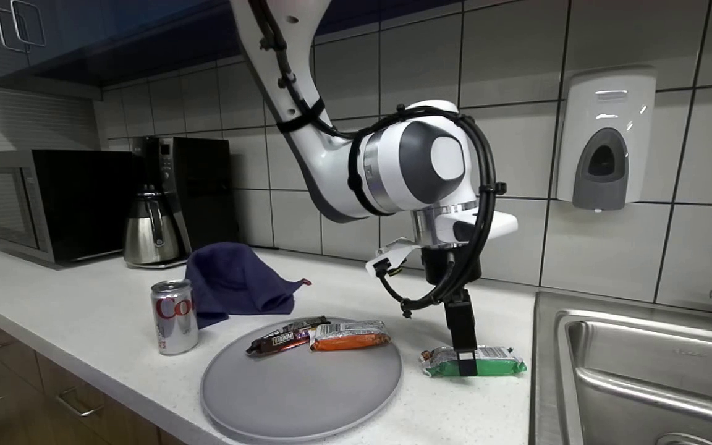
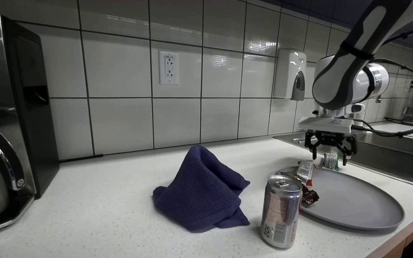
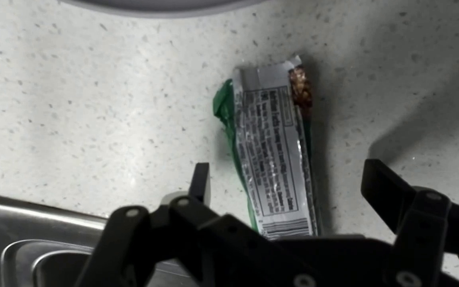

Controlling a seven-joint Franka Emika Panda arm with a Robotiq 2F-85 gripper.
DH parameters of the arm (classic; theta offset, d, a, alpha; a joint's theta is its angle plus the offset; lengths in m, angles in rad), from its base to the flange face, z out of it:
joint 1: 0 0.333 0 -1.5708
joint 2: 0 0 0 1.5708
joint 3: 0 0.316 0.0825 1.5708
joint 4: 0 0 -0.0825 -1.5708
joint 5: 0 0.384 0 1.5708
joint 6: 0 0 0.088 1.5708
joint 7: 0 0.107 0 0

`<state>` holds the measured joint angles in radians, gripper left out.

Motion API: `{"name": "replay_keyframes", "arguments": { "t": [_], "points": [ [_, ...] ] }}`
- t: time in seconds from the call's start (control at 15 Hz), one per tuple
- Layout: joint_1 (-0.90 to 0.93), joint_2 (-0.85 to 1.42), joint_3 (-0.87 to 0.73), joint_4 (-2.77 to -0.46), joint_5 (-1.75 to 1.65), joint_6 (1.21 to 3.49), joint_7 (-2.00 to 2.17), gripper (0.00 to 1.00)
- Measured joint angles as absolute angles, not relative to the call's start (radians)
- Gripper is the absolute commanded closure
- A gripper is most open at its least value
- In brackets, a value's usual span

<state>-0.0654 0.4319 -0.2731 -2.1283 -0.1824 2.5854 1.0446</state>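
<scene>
On speckled counter, oblong crinkled wrapper, tool astride

The can reads "Co", "RECYCLE"; the green wrapper, "Nutrition Facts".

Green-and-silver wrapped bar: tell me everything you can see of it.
The wrapped bar has a shiny, crinkled, foil-like wrapper: its upturned silver face carries a nutrition panel and a barcode, green shows along the edges, and a brown patch marks the end nearer the plate. It lies flat on the counter, between plate and sink, touching neither. The gripper stands open astride it, with gaps on both sides in the wrist view, so it is not gripped. Its sink-side end is hidden there.
</scene>
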Motion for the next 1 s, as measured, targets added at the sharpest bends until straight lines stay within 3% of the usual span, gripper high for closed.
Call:
{"name": "replay_keyframes", "arguments": {
  "t": [0.07,0.53,1.0],
  "points": [
    [-0.065,0.437,-0.274,-2.122,-0.179,2.586,1.044,0.31],
    [-0.065,0.45,-0.278,-2.098,-0.176,2.587,1.044,0.86],
    [-0.058,0.445,-0.285,-2.096,-0.177,2.597,1.044,0.87]
  ]
}}
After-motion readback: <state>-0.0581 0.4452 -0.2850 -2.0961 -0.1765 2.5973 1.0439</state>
